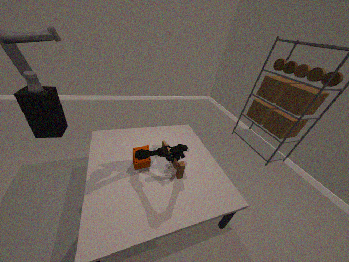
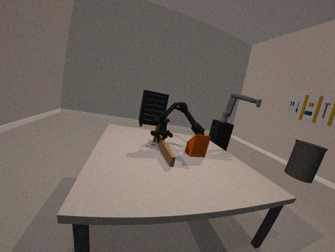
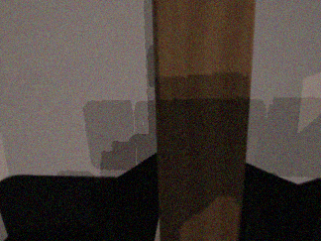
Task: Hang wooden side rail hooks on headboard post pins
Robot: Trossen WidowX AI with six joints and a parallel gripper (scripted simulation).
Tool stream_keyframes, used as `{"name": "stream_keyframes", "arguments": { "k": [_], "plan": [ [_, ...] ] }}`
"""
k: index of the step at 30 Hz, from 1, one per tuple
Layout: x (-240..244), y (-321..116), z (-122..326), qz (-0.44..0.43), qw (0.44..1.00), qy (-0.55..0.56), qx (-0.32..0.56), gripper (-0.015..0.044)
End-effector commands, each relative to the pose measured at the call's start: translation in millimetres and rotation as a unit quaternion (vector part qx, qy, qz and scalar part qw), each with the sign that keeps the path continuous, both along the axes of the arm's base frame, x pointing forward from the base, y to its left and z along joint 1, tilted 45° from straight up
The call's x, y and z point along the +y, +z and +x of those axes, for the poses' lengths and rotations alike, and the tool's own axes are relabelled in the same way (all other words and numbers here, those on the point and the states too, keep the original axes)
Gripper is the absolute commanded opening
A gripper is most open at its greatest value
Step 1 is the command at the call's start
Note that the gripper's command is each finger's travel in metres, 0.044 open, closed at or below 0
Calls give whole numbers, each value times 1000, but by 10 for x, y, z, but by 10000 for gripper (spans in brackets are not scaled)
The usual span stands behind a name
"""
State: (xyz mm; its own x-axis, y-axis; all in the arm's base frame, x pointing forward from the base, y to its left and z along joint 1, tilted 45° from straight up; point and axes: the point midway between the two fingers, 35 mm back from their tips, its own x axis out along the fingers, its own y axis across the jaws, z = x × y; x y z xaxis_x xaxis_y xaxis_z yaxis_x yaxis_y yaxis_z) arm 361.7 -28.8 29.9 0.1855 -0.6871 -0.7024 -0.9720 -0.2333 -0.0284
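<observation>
The gripper (image 1: 178, 153) (image 2: 161, 133) covers the rail's middle (image 1: 175, 163) (image 2: 166, 150) from above, and its dark fingers run off the wrist view's lower edge! The rail is cut off there too, top and bottom. Hooks, pins and slot? Too small and grainy to make out. And the post (image 2: 156, 129) is partly hidden behind the arm!
</observation>
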Motion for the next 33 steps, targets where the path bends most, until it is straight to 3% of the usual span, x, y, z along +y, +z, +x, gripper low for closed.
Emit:
{"name": "stream_keyframes", "arguments": {
  "k": [1, 33],
  "plan": [
    [8, 30, 12, 2, 1000, 2, -3, 0],
    [-16, 57, 19, 2, 1000, 2, -3, 0]
  ]
}}
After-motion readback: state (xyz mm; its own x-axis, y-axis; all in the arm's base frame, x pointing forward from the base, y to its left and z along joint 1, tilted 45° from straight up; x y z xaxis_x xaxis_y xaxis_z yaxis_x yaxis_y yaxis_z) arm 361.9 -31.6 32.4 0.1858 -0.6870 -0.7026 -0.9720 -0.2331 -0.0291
